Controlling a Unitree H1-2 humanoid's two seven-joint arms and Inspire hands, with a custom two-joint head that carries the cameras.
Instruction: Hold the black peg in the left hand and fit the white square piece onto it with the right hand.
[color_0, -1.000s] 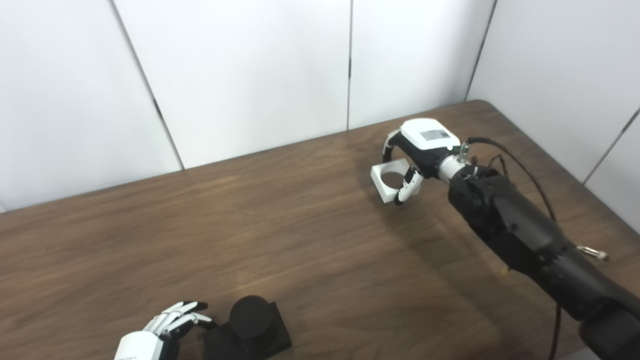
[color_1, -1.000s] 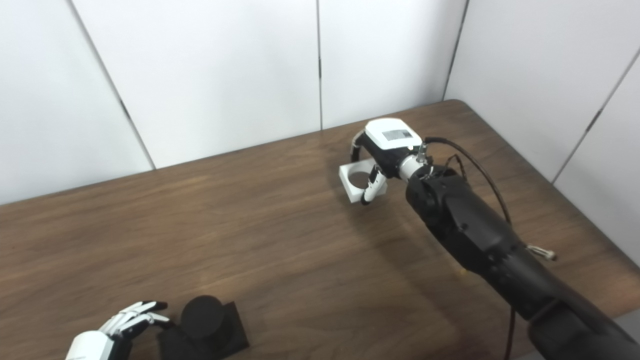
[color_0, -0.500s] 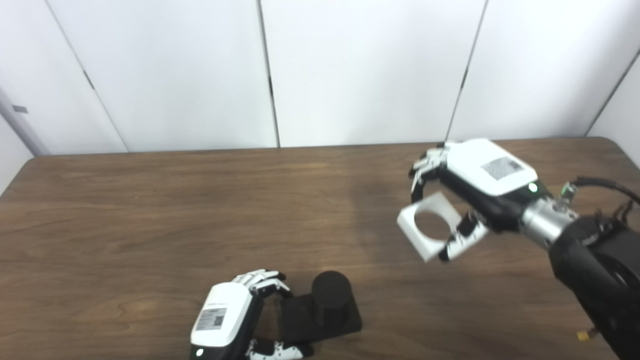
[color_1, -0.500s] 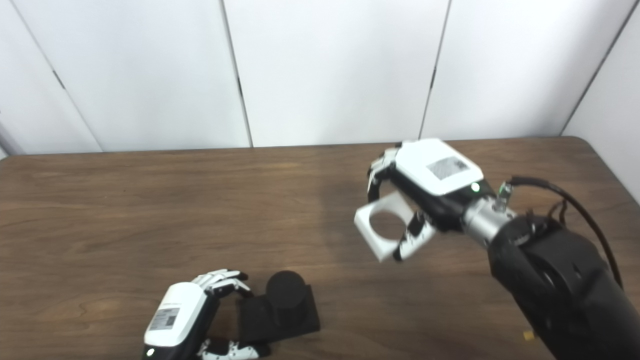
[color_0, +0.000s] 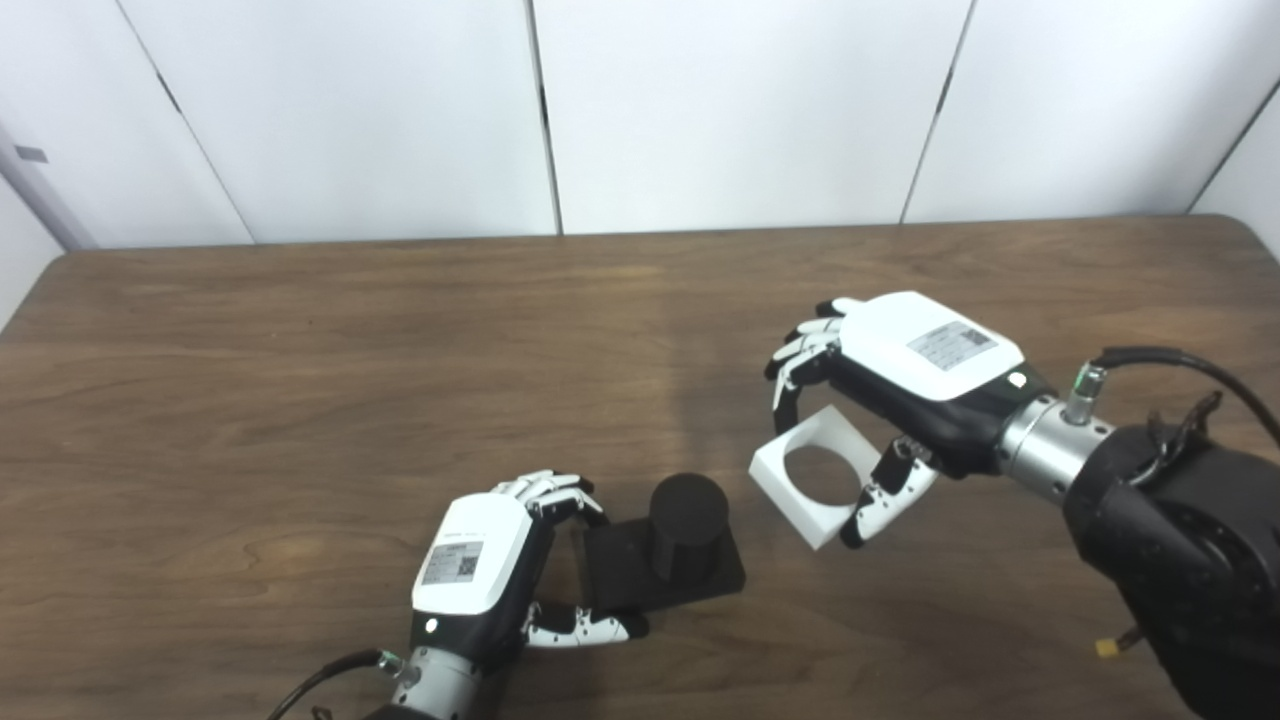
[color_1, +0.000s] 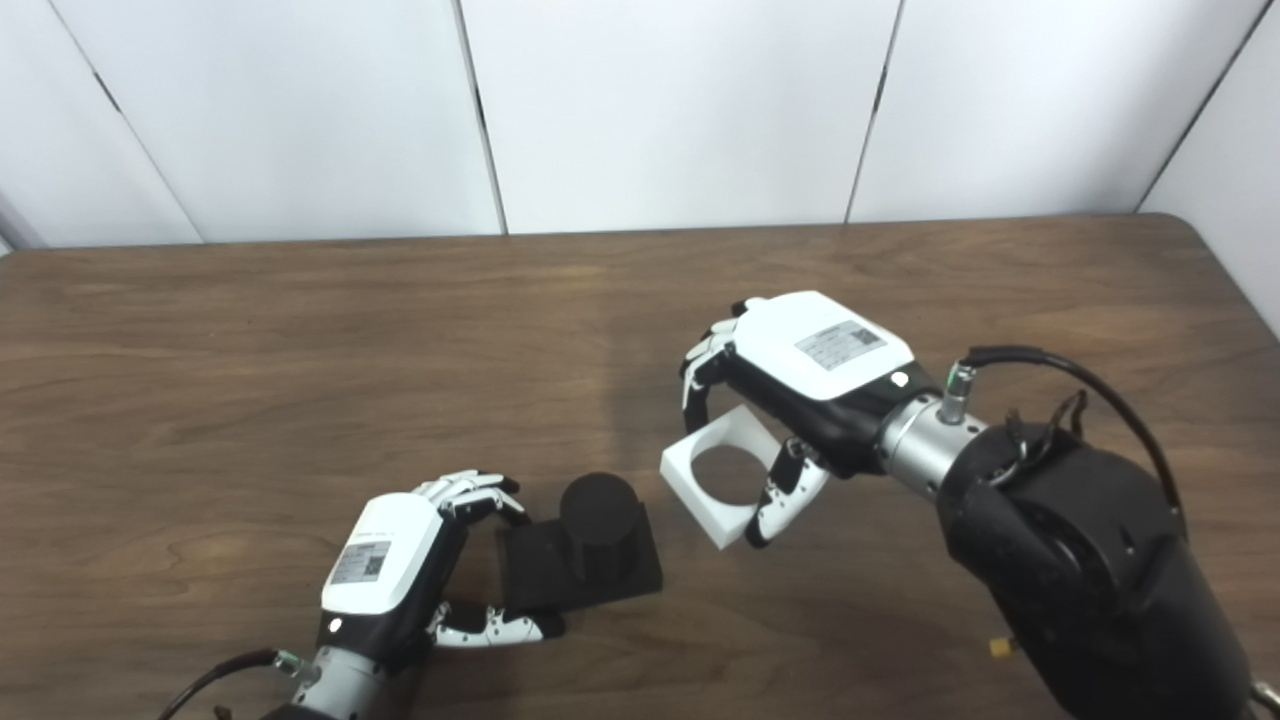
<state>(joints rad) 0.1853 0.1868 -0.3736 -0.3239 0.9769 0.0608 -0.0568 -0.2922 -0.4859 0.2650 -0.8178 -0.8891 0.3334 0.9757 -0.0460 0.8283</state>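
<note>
Since half a second ago, my right hand has come higher and nearer, pinching the white square piece just right of the black peg, not touching. From the left eye, my left hand curls around the peg's base on the tabletop. From the right eye, bare wood lies open left and far.

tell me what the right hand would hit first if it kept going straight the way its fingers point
Probably the white wall at the back. The right hand, carrying the white square piece, points left and away, nearly level, past the far side of the peg; the fingers would likely touch first, though depth is unclear.
</note>
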